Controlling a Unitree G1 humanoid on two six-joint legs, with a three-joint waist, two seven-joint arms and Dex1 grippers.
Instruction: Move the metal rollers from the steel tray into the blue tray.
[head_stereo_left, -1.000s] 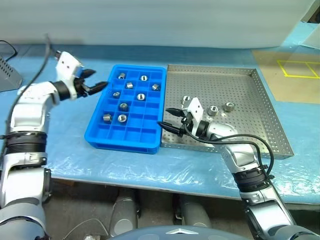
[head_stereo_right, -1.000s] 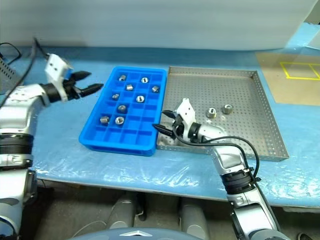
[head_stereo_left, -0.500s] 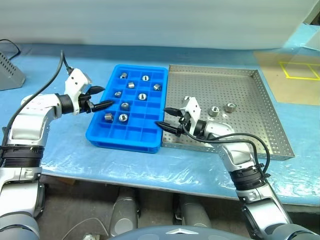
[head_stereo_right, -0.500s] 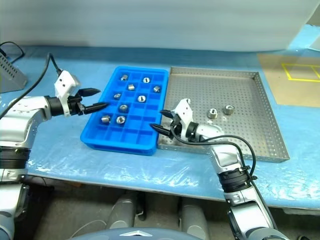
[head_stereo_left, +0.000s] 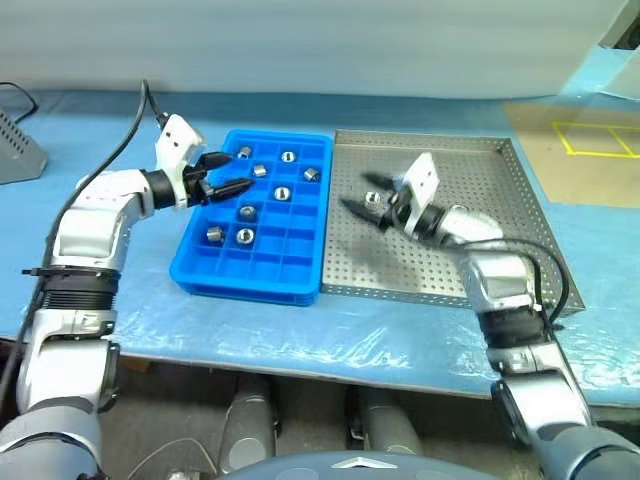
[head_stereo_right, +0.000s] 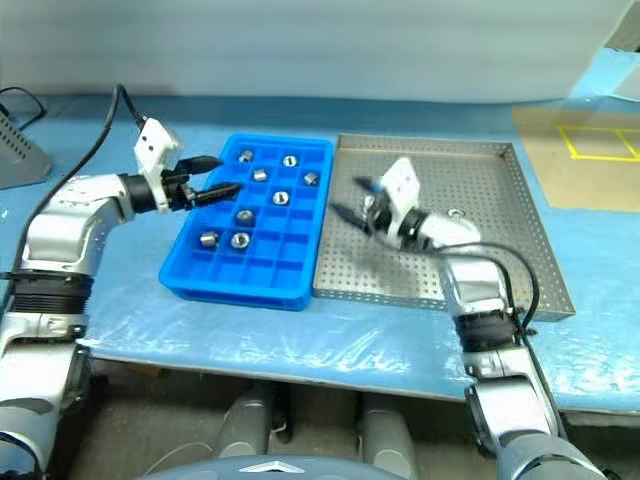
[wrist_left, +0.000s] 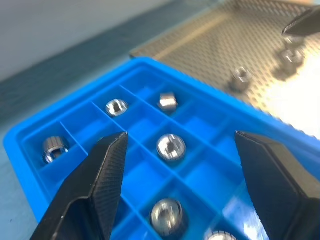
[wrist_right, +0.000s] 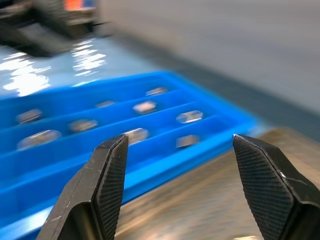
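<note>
At frame centre, metal rollers (head_stereo_left: 245, 236) sit in the blue tray (head_stereo_left: 255, 278), others on the steel tray (head_stereo_left: 500, 250) right, both the left gripper (head_stereo_left: 232, 172) and right gripper (head_stereo_left: 362, 194) spread empty; no legible writing.

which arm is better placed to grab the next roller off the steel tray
Probably the right. Its open, empty gripper hangs over the steel tray, close to a loose roller. The left gripper, also open, is over the blue tray, farther away.

Right wrist view: the metal rollers (wrist_right: 137, 134) in the blue tray (wrist_right: 165, 150) were blurred; the tray was cut off at the edge.
</note>
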